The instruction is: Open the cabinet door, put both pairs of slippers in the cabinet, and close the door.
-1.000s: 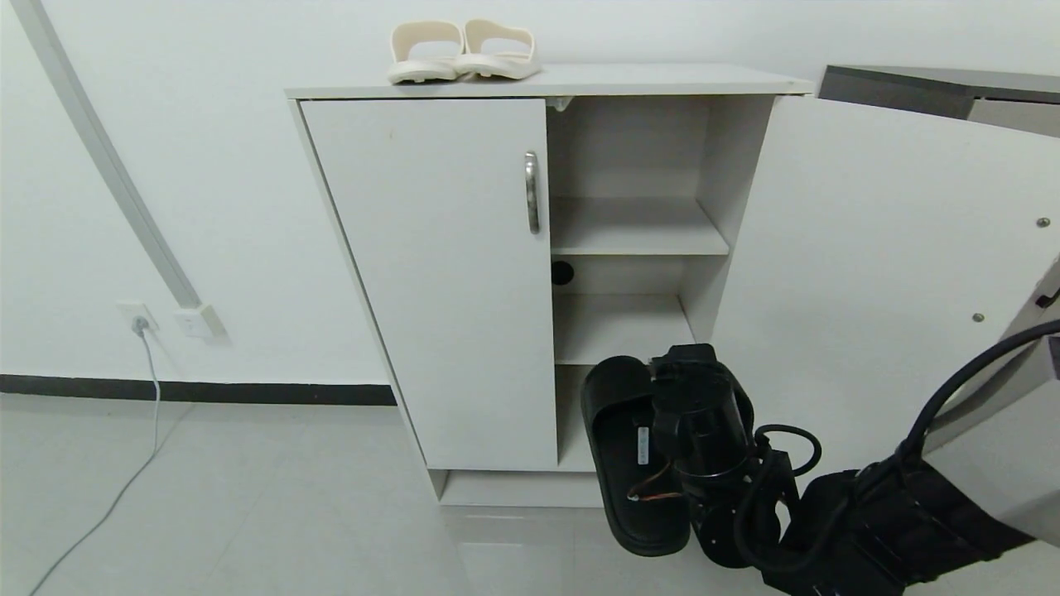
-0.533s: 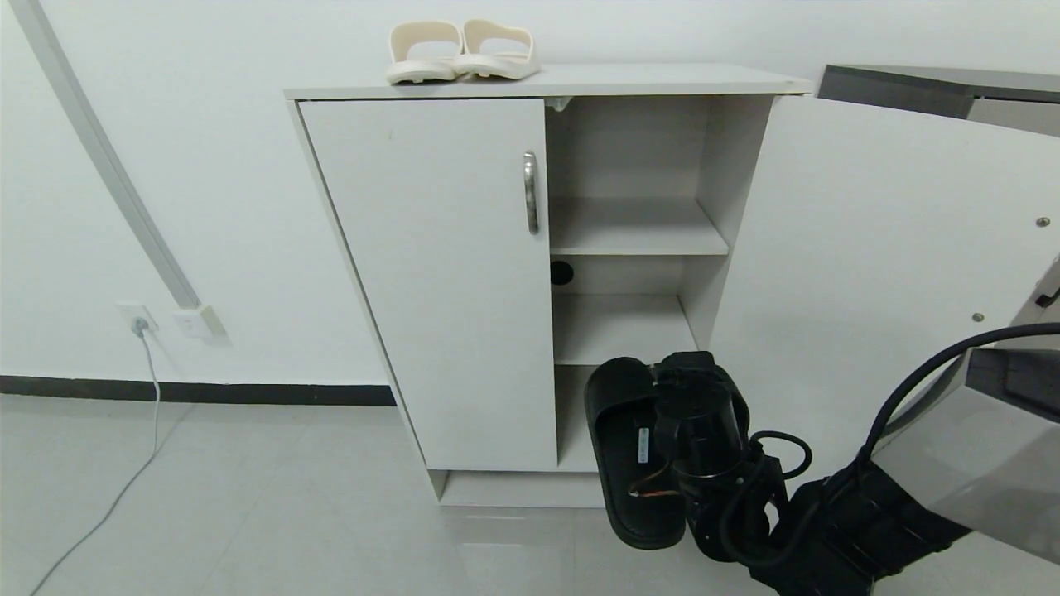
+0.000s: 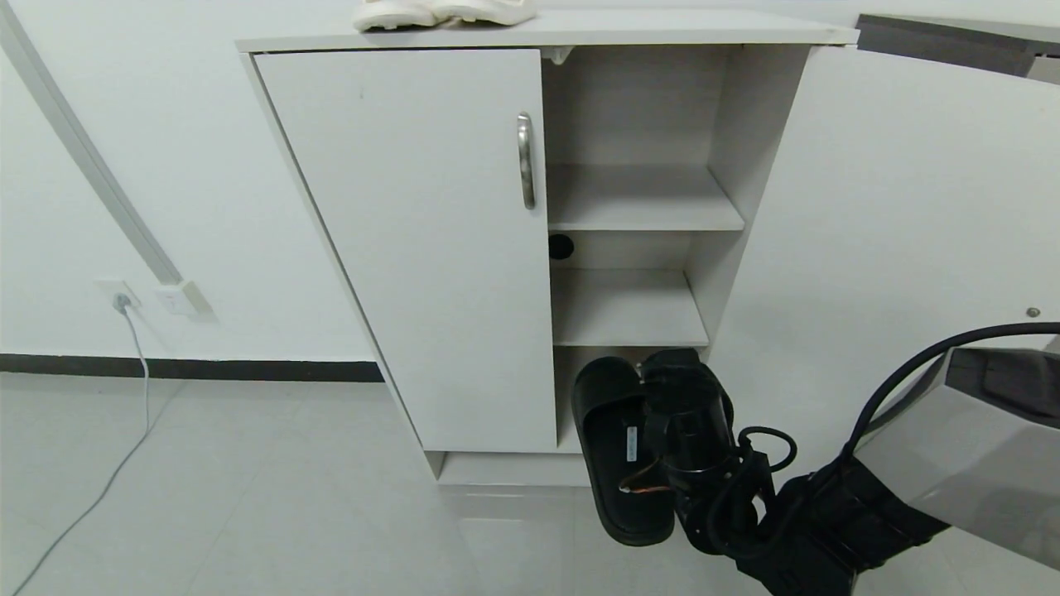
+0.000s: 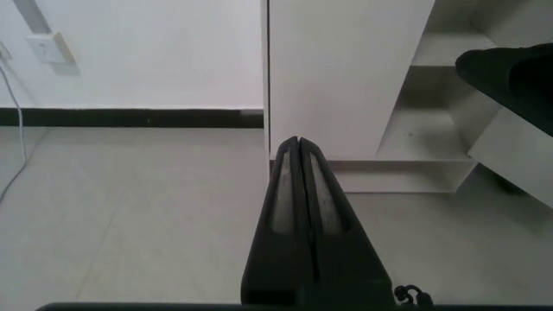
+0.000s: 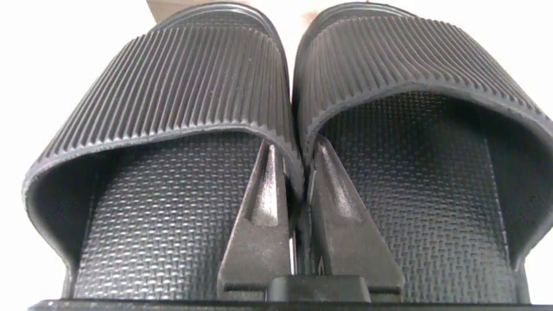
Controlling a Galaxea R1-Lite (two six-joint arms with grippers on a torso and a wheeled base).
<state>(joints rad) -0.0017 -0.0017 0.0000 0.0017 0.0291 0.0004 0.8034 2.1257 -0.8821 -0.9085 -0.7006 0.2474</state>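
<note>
Right gripper (image 5: 292, 168) pinches the black slippers (image 3: 617, 447) together by their inner edges, just in front of the cabinet's (image 3: 745, 124) bottom compartment. Stowing this pair is the step in hand. Next, it likely calls for pushing them inside, then letting go.

Right end effector (image 3: 671, 372) holds a black slipper (image 3: 614, 447) before the open cabinet (image 3: 414, 248).

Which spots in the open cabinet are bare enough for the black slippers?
The upper shelf and middle shelf, between the closed door and the open door, are bare. The bottom bay is crowded at its mouth by the black slippers in the right gripper.
</note>
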